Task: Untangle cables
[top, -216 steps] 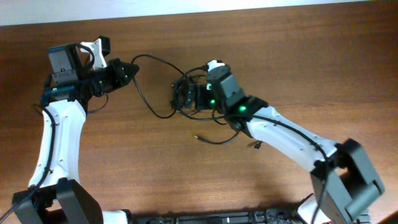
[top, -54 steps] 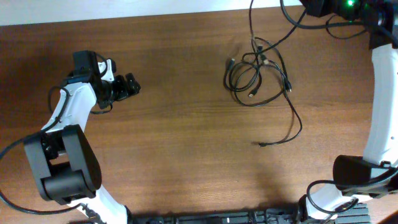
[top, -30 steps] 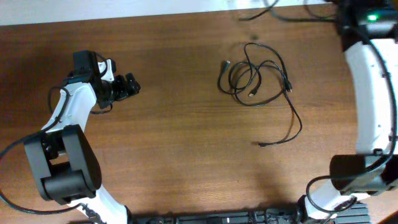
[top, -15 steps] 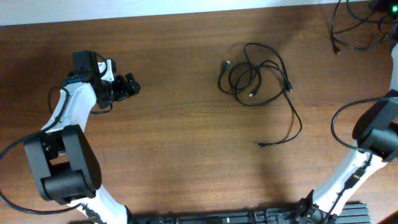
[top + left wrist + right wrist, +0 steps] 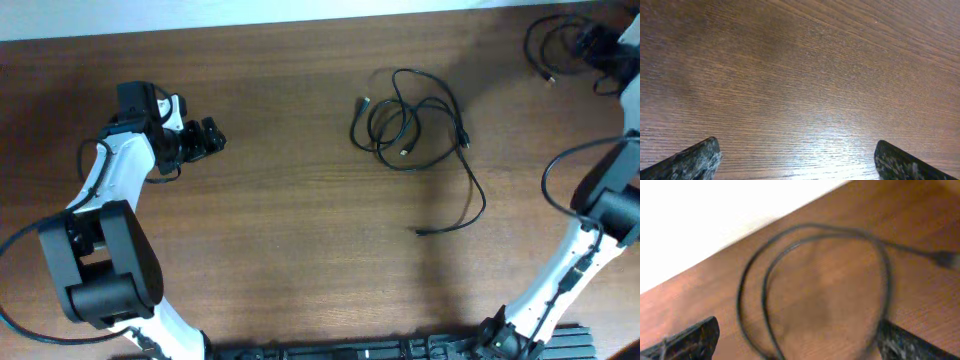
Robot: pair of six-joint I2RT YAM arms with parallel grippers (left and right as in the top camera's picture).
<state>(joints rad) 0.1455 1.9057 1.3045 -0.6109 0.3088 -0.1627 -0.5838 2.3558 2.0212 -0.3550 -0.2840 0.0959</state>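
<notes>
**Inspector:** Firstly, the overhead view. Where do the cables lie?

**Assistant:** The cable bundle [image 5: 400,128] lies on the wooden table [image 5: 300,260] at upper centre of the frame. It is loosely looped, and one strand trails down and right to a tail plug [image 5: 420,232]. A lone cable [image 5: 548,42] lies coiled in the upper right corner, well apart from the bundle.

**Inspector:** And the arms?

**Assistant:** The left gripper [image 5: 212,138] sits at the left of the frame, pointing right, well apart from both. The right gripper [image 5: 592,45] is at the upper right edge, just beside the lone cable. From above I cannot tell how its jaws stand.

**Inspector:** Left wrist view?

**Assistant:** Bare wood grain only. The left fingertips [image 5: 690,160] show in the two lower corners, spread wide, with nothing between them.

**Inspector:** Right wrist view?

**Assistant:** It is blurred. The lone cable lies in a double loop on the table across the middle of the frame, with its connector [image 5: 945,257] at the right edge. A white surface [image 5: 700,215] fills the upper left. The right fingertips [image 5: 690,337] sit in the two lower corners, jaws spread wide. The lower part of the loop runs down between them. It does not touch the left-hand finger, but I cannot tell whether it touches the right-hand one.
</notes>
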